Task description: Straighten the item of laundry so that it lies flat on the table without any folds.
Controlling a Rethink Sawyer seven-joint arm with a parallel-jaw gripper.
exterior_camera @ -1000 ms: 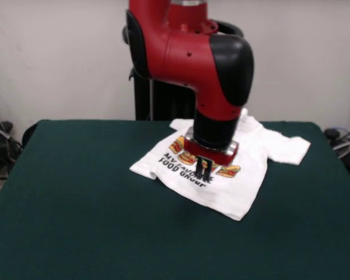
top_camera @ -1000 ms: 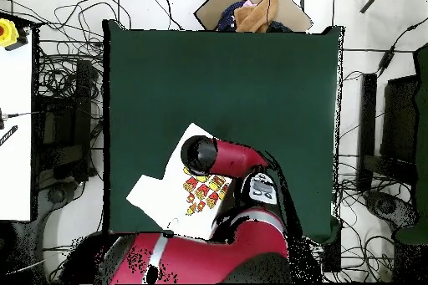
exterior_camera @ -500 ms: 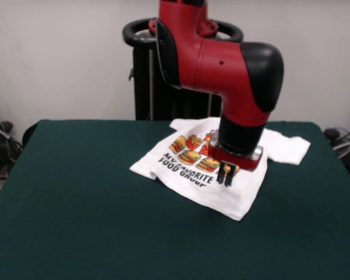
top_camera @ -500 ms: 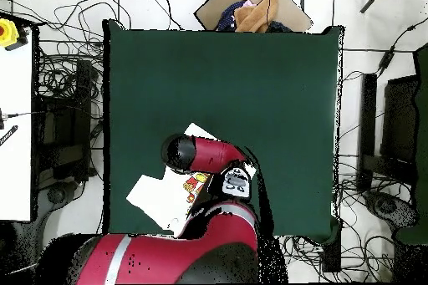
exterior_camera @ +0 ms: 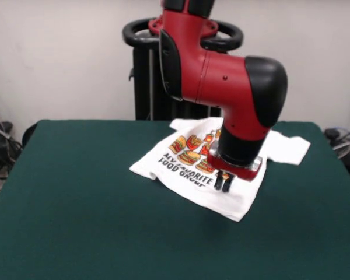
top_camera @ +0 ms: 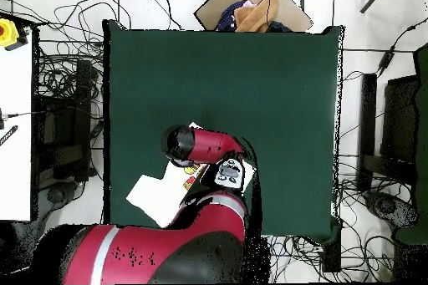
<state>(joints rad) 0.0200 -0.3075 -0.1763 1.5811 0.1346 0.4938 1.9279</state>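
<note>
The item of laundry [exterior_camera: 186, 166], a small white T-shirt with burger prints and black text, lies on the far right part of the green table [exterior_camera: 76, 204]. One sleeve [exterior_camera: 289, 149] is spread to the right, and the left side looks bunched. My gripper [exterior_camera: 223, 183] points straight down over the shirt's right front part, just right of the print. Its two black fingers [exterior_camera: 219, 181] are shut side by side, tips at or just above the cloth. In the overhead view the arm hides the gripper and most of the shirt [top_camera: 150, 195].
A black stand [exterior_camera: 143, 87] rises behind the table's far edge. Cables lie on the floor [top_camera: 58, 89] around the table. In the overhead view a cardboard box with cloth [top_camera: 251, 10] sits beyond one table edge, and a white surface [top_camera: 17, 114] lies at the left.
In the front view the gripper has moved right, from over the printed text to the plain white part of the shirt, and dropped slightly. The shirt has not visibly moved.
</note>
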